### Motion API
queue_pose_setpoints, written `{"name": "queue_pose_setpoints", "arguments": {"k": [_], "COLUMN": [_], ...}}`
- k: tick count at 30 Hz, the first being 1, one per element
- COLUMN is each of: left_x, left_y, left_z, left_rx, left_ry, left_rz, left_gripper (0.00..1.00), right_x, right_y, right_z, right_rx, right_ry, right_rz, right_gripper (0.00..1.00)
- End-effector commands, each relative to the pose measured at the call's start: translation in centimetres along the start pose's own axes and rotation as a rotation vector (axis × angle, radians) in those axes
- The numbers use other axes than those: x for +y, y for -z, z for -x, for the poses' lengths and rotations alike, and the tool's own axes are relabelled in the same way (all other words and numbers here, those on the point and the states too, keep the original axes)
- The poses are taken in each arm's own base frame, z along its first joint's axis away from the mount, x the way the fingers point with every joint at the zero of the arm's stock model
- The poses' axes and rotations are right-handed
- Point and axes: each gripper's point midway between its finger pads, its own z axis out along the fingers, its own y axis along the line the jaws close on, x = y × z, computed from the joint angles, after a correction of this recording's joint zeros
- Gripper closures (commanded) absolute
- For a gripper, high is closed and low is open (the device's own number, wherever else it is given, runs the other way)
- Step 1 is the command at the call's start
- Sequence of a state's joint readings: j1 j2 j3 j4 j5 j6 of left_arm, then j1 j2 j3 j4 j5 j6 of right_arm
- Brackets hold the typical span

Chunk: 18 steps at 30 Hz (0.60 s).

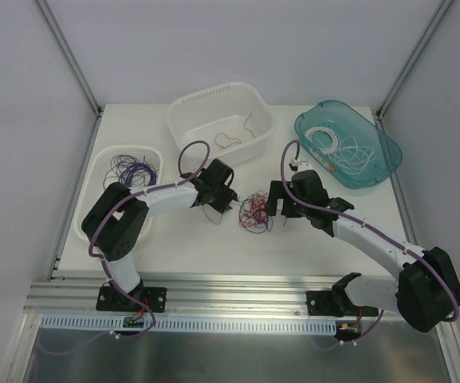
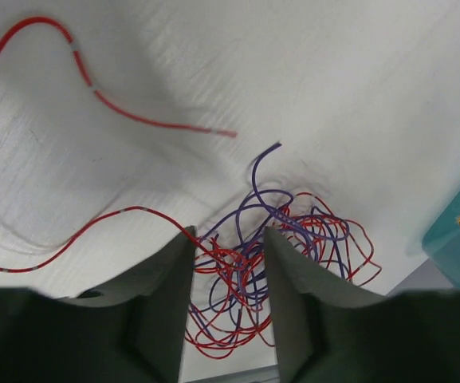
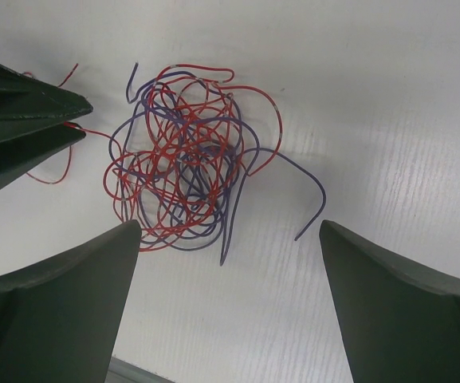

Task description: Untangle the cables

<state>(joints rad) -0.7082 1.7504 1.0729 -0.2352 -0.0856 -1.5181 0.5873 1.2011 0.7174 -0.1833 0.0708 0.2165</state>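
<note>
The cables are a loose knot of red and purple wires (image 1: 254, 211) on the white table between my two grippers. In the left wrist view the knot (image 2: 309, 239) lies just past the fingers. One long red wire (image 2: 94, 227) runs from the left to the left fingertip and into the gap. Another red wire (image 2: 126, 116) curves above, blurred. My left gripper (image 2: 228, 239) (image 1: 228, 207) has its jaws partly apart, pinching nothing that I can see. My right gripper (image 3: 230, 231) (image 1: 276, 212) stands wide open just short of the knot (image 3: 182, 167), whose purple tail (image 3: 309, 191) trails right.
A white tub (image 1: 214, 92) at the back holds red wires. To the left a white basket (image 1: 130, 150) holds purple ones. The teal bin (image 1: 385, 144) at the right holds white ones. An aluminium rail (image 1: 237, 291) runs along the near edge.
</note>
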Motion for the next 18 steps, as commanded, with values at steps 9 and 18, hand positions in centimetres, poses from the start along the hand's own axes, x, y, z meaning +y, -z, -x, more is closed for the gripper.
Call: {"name": "queue_pose_setpoints", "arguments": {"k": [9,18], "left_x": [1.9,0.2], "left_y": [1.5,8.4], "left_z": [-0.3,-0.1], "left_rx": [0.010,0.017], "left_ry": [-0.106,-0.388], "left_rz": [0.014,-0.179], "left_gripper": [1.00,1.00], "right_x": [2.0,3.0], "right_y": [-0.6,-4.6], "right_z": [2.0,0.8], "right_rx": [-0.039,0.070], "right_ry": [-0.021,-0.057], "right_rz": [0.052,-0.032], "right_gripper": [0.00,0.01]}}
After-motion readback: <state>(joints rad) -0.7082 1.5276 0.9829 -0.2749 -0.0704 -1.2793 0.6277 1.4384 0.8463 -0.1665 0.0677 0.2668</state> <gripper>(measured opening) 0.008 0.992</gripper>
